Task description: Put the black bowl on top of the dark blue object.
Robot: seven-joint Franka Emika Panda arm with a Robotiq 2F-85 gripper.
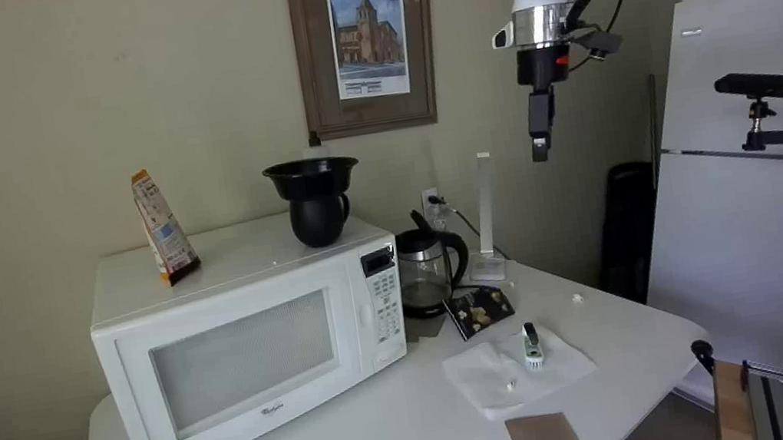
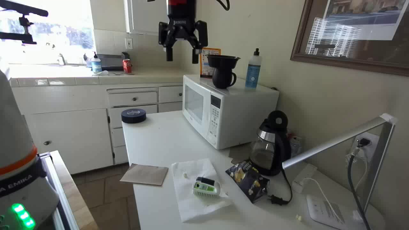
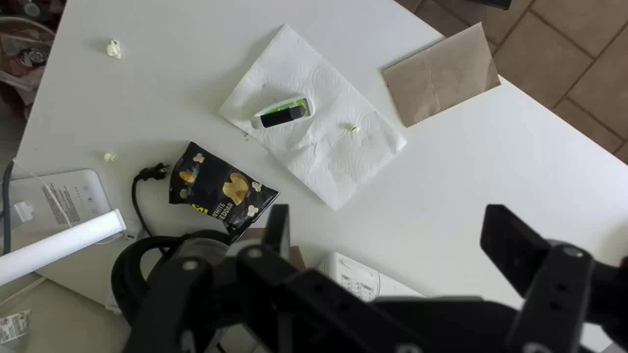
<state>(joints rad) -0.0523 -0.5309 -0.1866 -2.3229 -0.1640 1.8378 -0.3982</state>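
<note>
The glossy black bowl (image 1: 311, 177) rests upright on a black mug (image 1: 320, 224) on top of the white microwave (image 1: 133, 414). The bowl (image 2: 222, 60) and mug (image 2: 222, 79) show in both exterior views; the bowl is out of the wrist view. A round dark blue object (image 2: 133, 116), like a roll of tape, lies on the table corner in an exterior view. My gripper (image 2: 182, 61) is open and empty, high above the table, apart from the bowl. In an exterior view the gripper (image 1: 541, 148) is seen side-on; its open fingers (image 3: 387, 215) frame bare table and a corner of the microwave in the wrist view.
A paper bag (image 1: 166, 230) and a blue soap bottle (image 2: 253, 72) stand on the microwave. A kettle (image 1: 425, 277), a lamp (image 1: 486, 213), a black snack bag (image 3: 221, 189), a paper towel (image 3: 338, 157) with a small brush (image 2: 206, 187), and brown paper (image 3: 441, 73) are on the table.
</note>
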